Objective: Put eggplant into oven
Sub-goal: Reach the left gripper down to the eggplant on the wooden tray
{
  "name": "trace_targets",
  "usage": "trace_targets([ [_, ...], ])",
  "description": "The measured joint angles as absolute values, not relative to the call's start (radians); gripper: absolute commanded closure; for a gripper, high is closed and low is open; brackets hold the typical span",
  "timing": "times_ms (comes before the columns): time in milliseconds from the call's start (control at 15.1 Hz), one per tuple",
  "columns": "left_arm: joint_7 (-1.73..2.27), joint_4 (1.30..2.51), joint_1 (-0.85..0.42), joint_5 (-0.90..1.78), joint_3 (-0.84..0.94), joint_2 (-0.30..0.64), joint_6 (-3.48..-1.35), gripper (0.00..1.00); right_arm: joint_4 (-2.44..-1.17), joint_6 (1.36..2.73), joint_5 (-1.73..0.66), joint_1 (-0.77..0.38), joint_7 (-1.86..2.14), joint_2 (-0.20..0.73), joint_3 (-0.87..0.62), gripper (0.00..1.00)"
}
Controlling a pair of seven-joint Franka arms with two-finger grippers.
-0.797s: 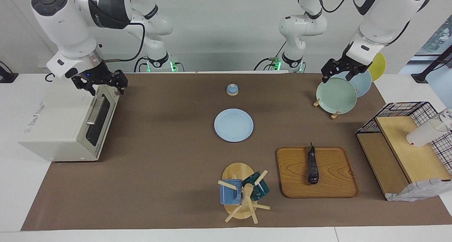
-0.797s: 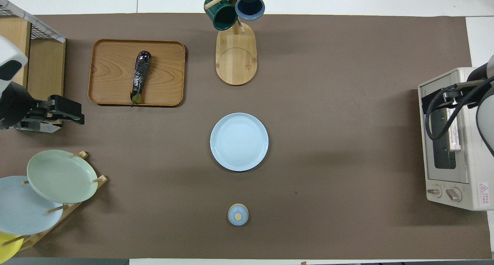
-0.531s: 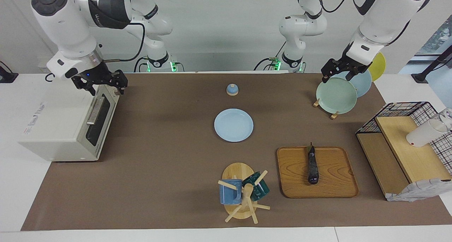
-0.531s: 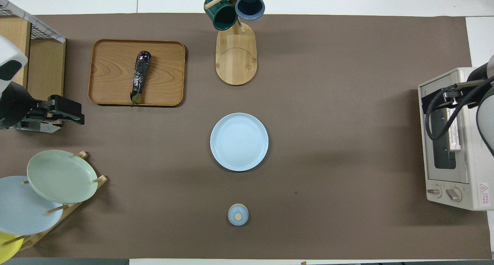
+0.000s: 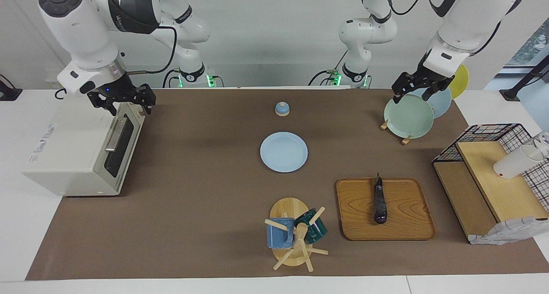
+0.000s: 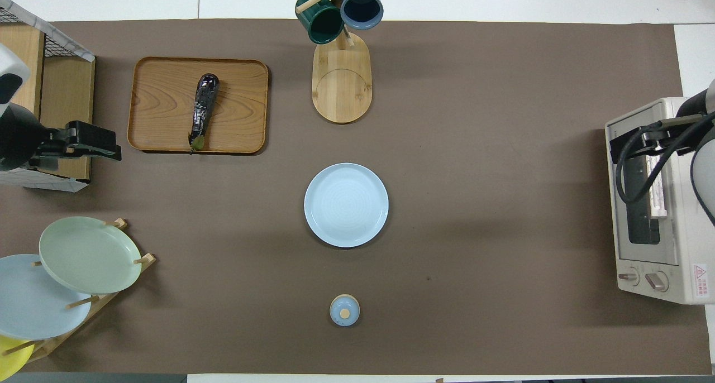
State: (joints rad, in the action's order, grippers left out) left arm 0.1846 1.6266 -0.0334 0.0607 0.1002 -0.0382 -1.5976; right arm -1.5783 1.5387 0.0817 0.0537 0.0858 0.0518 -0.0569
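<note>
The dark purple eggplant point(image 5: 379, 202) point(image 6: 202, 109) lies crosswise on a wooden tray point(image 5: 407, 225) point(image 6: 162, 120), its stem end toward the robots. The off-white oven point(image 5: 68, 157) point(image 6: 653, 249) stands at the right arm's end of the table with its glass door shut. My right gripper point(image 5: 128, 106) point(image 6: 634, 143) hangs open just above the oven's top front edge, near the door handle point(image 5: 115, 135). My left gripper point(image 5: 411, 96) point(image 6: 109, 148) is open and empty in the air between the plate rack and the tray, well away from the eggplant.
A plate rack point(image 5: 407, 116) point(image 6: 84, 254) and a wire basket with wooden shelves point(image 5: 489, 182) point(image 6: 61, 98) stand at the left arm's end. A light blue plate point(image 5: 283, 151), a small blue lid point(image 5: 282, 109) and a mug tree point(image 5: 296, 234) sit mid-table.
My left gripper has drifted a little away from the plate rack toward the basket and tray. The right gripper has barely shifted above the oven. Nothing on the table has moved.
</note>
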Motion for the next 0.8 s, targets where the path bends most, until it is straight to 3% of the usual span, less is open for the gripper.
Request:
trace_targets([
  [199,0.172,1.631,-0.033,0.061,0.1,0.007,-1.648,0.0,-1.578,1.539,0.082,0.053,0.086,0.052,-0.057,0.0],
  [465,0.087,1.585,-0.033,0.061,0.1,0.216,-1.751,0.0,-1.579,1.568,0.082,0.053,0.086,0.052,-0.057,0.02],
  [531,0.058,1.561,-0.033,0.061,0.1,0.282,-1.783,0.0,-1.582,1.582,0.082,0.053,0.086,0.052,-0.057,0.4],
  [598,0.032,1.54,-0.033,0.061,0.1,0.338,-1.814,0.0,-1.586,1.596,0.082,0.054,0.086,0.052,-0.057,0.7],
  [664,0.011,1.523,-0.034,0.061,0.1,0.388,-1.846,0.0,-1.593,1.609,0.081,0.054,0.086,0.052,-0.057,0.88],
  [731,-0.001,1.504,-0.034,0.061,0.102,0.434,-1.874,0.0,-1.604,1.623,0.081,0.056,0.087,0.051,-0.057,1.0],
  [797,-0.009,1.477,-0.035,0.061,0.104,0.48,-1.894,0.0,-1.62,1.642,0.081,0.059,0.092,0.049,-0.055,1.0],
])
